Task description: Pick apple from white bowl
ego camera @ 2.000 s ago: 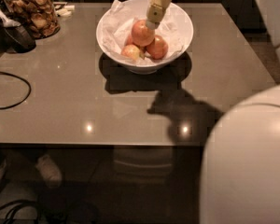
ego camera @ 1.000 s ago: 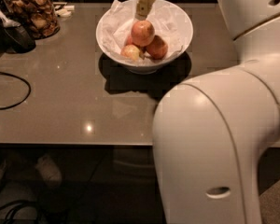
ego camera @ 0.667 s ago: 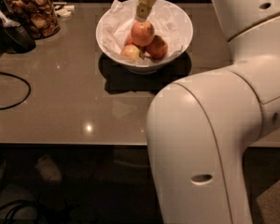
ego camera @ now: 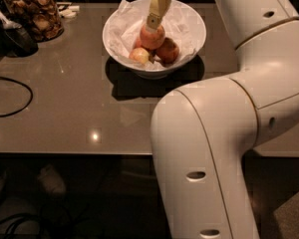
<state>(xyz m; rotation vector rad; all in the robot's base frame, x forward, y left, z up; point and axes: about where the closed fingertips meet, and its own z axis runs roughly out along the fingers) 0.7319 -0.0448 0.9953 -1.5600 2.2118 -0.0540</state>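
The white bowl, lined with crumpled white paper, stands at the far middle of the grey table. The reddish-orange apple lies on top in the bowl's middle. A smaller yellow-green apple lies at its front left and a darker red apple at its front right. My gripper reaches down from above and its tan tip rests at the top of the reddish-orange apple. The apple still sits among the other two.
My big white arm fills the right foreground and hides the table's right side. A glass jar of brown snacks stands at the far left beside a dark object. A black cable loops on the left.
The gripper has moved a little left and down onto the top of the reddish-orange apple. The arm's elbow has swung into the right foreground. The apples have not moved.
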